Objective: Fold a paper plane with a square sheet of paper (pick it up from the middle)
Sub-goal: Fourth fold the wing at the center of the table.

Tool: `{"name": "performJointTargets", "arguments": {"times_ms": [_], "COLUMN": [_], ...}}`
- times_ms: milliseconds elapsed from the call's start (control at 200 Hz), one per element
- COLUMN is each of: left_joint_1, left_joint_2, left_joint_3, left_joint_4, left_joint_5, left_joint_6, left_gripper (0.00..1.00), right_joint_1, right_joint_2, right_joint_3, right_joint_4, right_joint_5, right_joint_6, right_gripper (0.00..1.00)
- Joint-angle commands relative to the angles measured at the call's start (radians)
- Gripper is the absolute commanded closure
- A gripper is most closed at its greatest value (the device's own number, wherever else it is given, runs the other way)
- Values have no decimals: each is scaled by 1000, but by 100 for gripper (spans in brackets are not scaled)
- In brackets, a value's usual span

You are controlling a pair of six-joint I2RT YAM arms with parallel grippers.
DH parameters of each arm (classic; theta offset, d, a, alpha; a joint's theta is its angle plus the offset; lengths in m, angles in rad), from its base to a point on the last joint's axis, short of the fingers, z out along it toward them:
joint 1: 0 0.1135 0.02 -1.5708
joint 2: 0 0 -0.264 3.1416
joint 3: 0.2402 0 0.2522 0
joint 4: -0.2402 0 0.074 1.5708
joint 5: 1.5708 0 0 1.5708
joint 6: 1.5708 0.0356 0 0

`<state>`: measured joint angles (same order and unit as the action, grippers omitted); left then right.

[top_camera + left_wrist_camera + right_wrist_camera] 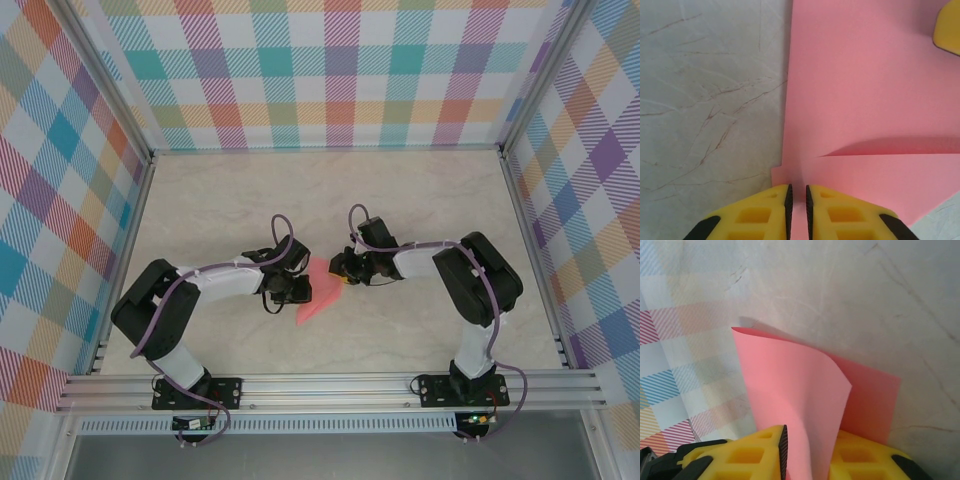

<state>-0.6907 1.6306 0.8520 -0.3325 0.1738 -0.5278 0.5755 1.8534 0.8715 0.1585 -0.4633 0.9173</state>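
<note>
A pale marbled table (400,200) sits inside bright plaid walls (340,70), and the 2 arms meet at its centre over the paper plane (318,298), here a partly folded salmon-pink sheet lying mostly flat. The left gripper (797,200) is at the sheet's edge, its yellow fingers drawn to a thin slit with pink showing between them; whether it pinches the paper I cannot tell. The right gripper (807,455) is part open around a flap that curls up off the table between its fingers.
</note>
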Motion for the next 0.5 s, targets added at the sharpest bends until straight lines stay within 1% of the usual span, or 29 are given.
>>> {"name": "performJointTargets", "arguments": {"times_ms": [0,50,95,205,265,335,405,495], "left_joint_1": [5,5,5,1,-11,-42,-89,-163], "left_joint_2": [-73,-108,-140,-228,-273,-316,-344,-339], "left_joint_3": [-22,-24,-26,-39,-52,-71,-87,-95], "left_joint_4": [-19,-22,-26,-34,-41,-54,-75,-83], "left_joint_5": [-9,-19,-28,-39,-54,-92,-161,-250], "left_joint_6": [8,5,1,-9,-20,-32,-44,-57], "left_gripper": [75,71,66,59,58,56,54,50], "right_joint_1": [-2,-2,-2,-3,-1,-1,-2,-2], "right_joint_2": [3,-3,-8,-24,-32,-40,-52,-68], "right_joint_3": [20,15,12,3,1,0,2,5], "right_joint_4": [-2,0,1,-4,-5,-3,-9,-13], "right_joint_5": [-37,-37,-38,-32,-35,-39,-41,-46], "right_joint_6": [-24,-19,-15,-7,-2,7,9,10], "right_gripper": [80,82,83,82,82,81,80,80]}}
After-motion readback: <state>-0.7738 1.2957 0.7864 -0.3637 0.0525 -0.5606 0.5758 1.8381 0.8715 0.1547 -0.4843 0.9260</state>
